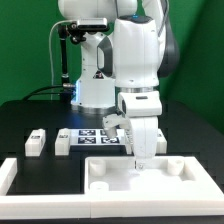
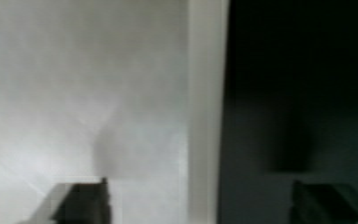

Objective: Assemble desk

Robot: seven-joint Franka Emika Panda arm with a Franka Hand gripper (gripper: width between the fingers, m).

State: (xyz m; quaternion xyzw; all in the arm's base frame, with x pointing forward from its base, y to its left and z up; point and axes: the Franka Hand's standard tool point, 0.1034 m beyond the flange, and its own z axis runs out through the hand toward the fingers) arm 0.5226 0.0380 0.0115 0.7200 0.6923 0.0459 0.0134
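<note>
Rail: a white border rail (image 1: 10, 172) lies at the exterior view's far left and is no part of the desk.
Legs: I count two legs (image 1: 35, 141) (image 1: 62, 141) side by side on the black table, well apart from the tabletop and not fitted.
Marker board: the marker board (image 1: 92, 136) lies flat just right of them. A small tagged block (image 1: 113, 122) at its far corner may be a third leg, but I can't be sure.
Gripper: the gripper (image 1: 140, 152) hangs low at the tabletop's back rim. On the wrist view its fingertips (image 2: 80, 203) stand wide apart, with nothing clamped that I can see.
Tabletop: the tabletop (image 1: 185, 170) lies in front, centre to right, hollow side up.
Progress: early, by my judgement. I see no leg mounted, so all four are left to do, and I can't find the fourth.
</note>
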